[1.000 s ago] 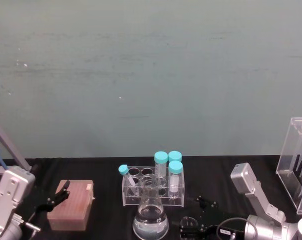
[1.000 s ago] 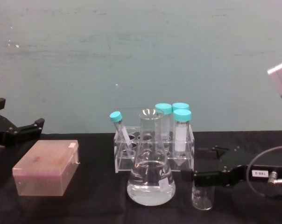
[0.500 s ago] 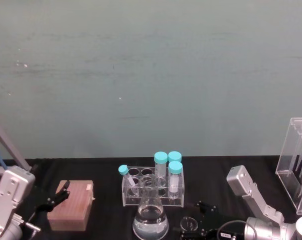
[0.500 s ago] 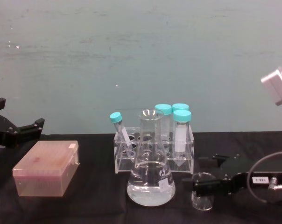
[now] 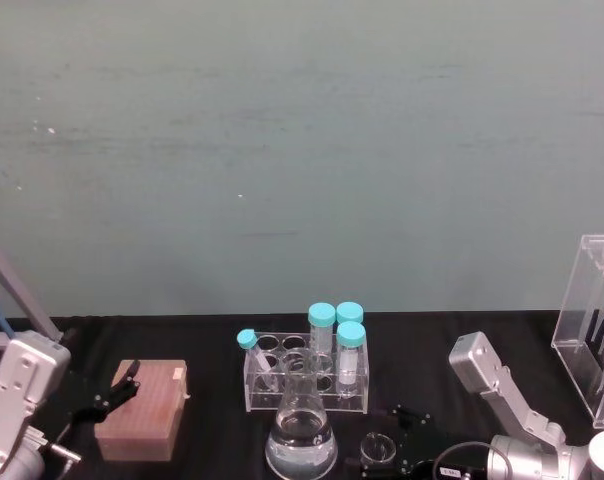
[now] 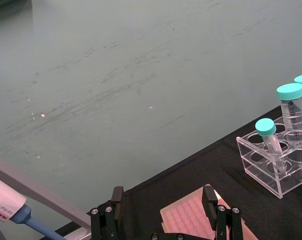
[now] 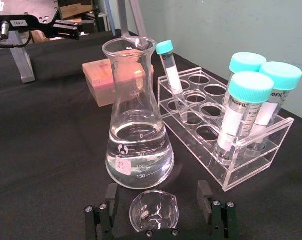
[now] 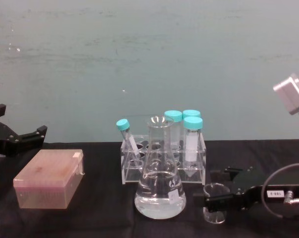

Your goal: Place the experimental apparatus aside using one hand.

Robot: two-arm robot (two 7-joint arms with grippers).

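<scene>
Conical flask (image 8: 160,186) stands upright on the black worktop (image 8: 100,208), neck straight up, clear liquid low in its wide base. Small beaker (image 7: 154,211) sits just beside it to the right, empty, mouth up. Your right gripper (image 7: 157,190) lies low along the worktop, jaws open either side of the beaker with a gap at each side. Behind the flask is a clear tube rack (image 5: 307,378): three teal-capped tubes (image 5: 337,335) upright, a fourth slim one leaning. Tall acrylic rack (image 5: 594,340) stands far right. Your left gripper (image 6: 162,196) hovers over the pink box (image 5: 140,410), jaws open.
</scene>
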